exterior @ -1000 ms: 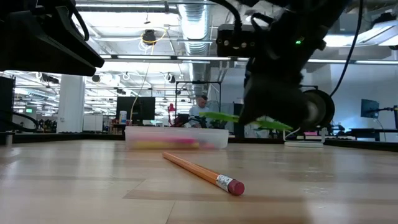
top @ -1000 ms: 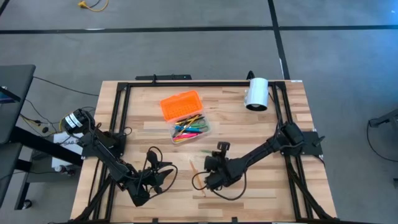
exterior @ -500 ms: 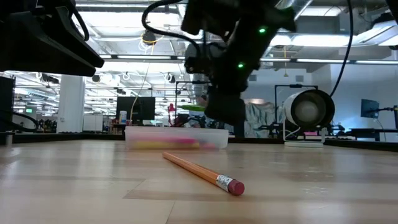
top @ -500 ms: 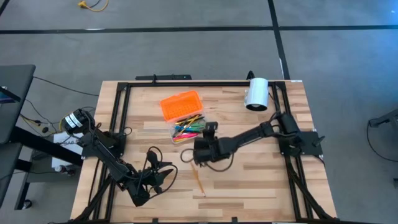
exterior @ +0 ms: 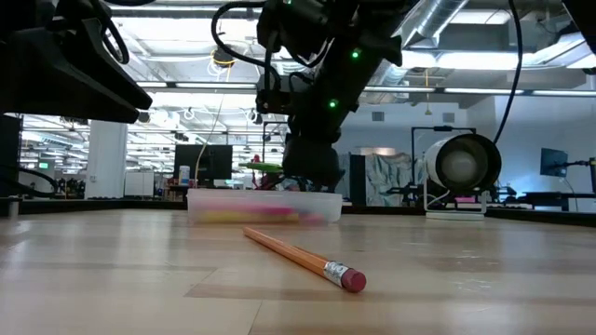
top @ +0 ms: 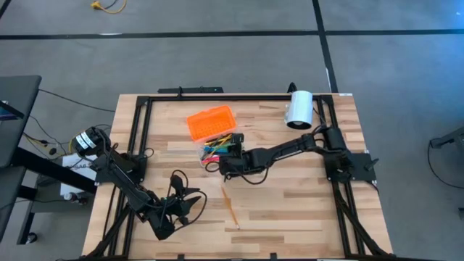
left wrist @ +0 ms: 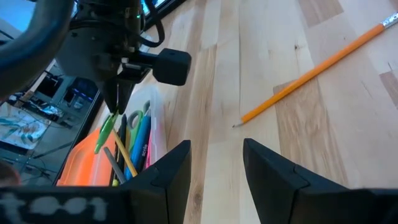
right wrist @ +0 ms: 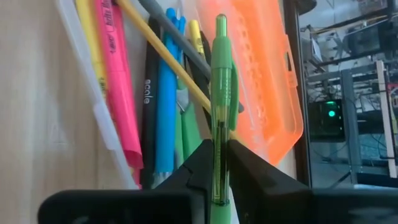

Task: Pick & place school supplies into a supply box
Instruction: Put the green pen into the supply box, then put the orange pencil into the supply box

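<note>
Wood table (top: 304,210) (pencil (top: 230,211) loose); office beyond.

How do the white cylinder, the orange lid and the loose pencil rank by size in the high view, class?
1. Orange lid
2. White cylinder, clearly smaller in area
3. Loose pencil, long but very thin

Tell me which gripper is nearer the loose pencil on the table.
Left, narrowly. The left gripper waits open beside the pencil, toward the table's front-left. The right gripper, shut on a green pen, is over the supply box.
</note>
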